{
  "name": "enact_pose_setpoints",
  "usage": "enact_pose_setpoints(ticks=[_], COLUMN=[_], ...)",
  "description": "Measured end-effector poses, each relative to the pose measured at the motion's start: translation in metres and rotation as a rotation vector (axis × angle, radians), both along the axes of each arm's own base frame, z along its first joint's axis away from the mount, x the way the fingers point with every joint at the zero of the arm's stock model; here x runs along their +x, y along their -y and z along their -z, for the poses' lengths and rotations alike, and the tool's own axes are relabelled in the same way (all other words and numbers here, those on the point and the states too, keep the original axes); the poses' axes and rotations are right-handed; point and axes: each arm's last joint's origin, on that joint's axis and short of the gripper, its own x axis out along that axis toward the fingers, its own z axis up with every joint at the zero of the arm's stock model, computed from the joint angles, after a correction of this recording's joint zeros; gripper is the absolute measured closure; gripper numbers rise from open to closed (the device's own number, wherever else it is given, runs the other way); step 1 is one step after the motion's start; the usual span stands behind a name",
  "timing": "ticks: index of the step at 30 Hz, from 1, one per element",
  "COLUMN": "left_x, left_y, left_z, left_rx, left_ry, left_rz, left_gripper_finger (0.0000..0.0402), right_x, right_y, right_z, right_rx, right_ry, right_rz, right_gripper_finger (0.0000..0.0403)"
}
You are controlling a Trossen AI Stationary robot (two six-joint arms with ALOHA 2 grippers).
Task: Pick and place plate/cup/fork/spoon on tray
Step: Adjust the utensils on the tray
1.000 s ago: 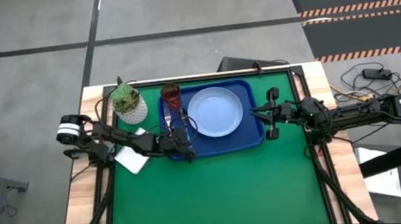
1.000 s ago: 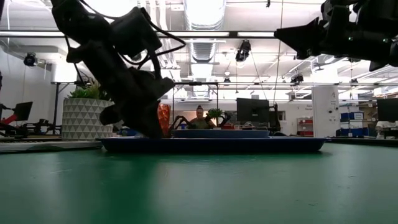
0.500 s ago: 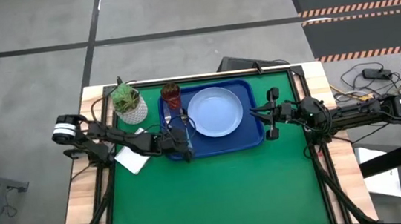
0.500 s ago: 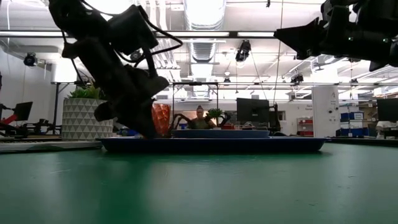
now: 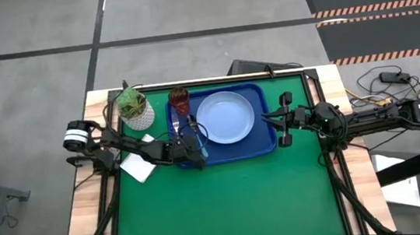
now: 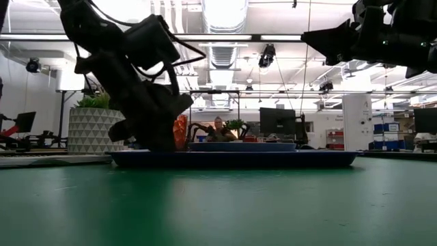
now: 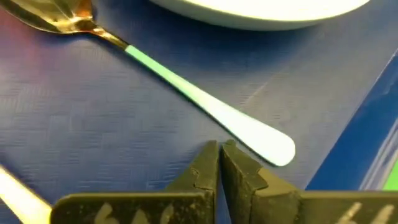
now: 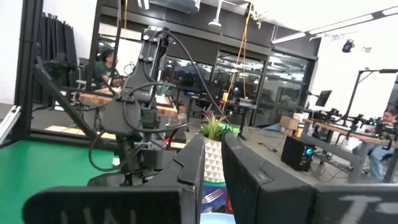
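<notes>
Spoon [image 7: 205, 109] lay flat on the tray [image 5: 264, 145] floor, on the tray's left side just beside the plate [image 5: 225, 116], bowl toward the far end and light handle pointing near; it read as set down, not held, since nothing gripped it. Left gripper [image 7: 220, 155] sat low over the tray right at the handle's near end, fingers pressed together with nothing between them, so my read was a finished release, or else a nudge to straighten the handle. Fork [image 5: 175, 123] showed as a thin pale sliver on the tray's left edge in the high view, too small to confirm tines; a light strip at the corner of the left wrist view was probably its handle. Cup [image 5: 179, 99] stood upright in the tray's far-left corner, contents not visible. Plate sat centred-right in the tray, empty. So the tray appeared to hold all four items, and the task looked essentially done pending the left arm's exit. Right gripper [image 5: 283, 117] hung above the table just off the tray's right rim, fingers nearly shut with only a thin gap and holding nothing, evidently parked clear. White pot [image 5: 139, 114] with the plant stood on the mat [image 5: 227, 209] left of the tray, well out of the way.
</notes>
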Motion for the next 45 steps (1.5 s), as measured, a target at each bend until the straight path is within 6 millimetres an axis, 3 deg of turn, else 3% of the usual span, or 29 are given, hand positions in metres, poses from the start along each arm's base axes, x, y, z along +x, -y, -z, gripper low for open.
enact_pose_setpoints(ticks=[9, 16, 25, 45], left_x=[0.002, 0.014, 0.023, 0.016], left_y=[0.000, 0.001, 0.002, 0.001], left_z=[-0.003, -0.015, 0.008, 0.004], left_rx=[0.004, 0.041, 0.053, 0.040], left_ry=[0.029, 0.172, 0.140, 0.107], left_rz=[0.010, 0.057, 0.066, 0.048], left_gripper_finger=[0.0402, 0.0402, 0.0402, 0.0402], right_x=[0.000, 0.000, 0.000, 0.000], right_y=[0.000, 0.000, 0.000, 0.000], right_z=[0.000, 0.000, 0.000, 0.000], right_rx=[0.000, 0.000, 0.000, -0.001], right_ry=[-0.003, -0.002, -0.002, -0.003], right_rz=[-0.001, -0.001, 0.000, 0.000], right_gripper_finger=[0.0360, 0.0360, 0.0360, 0.0360])
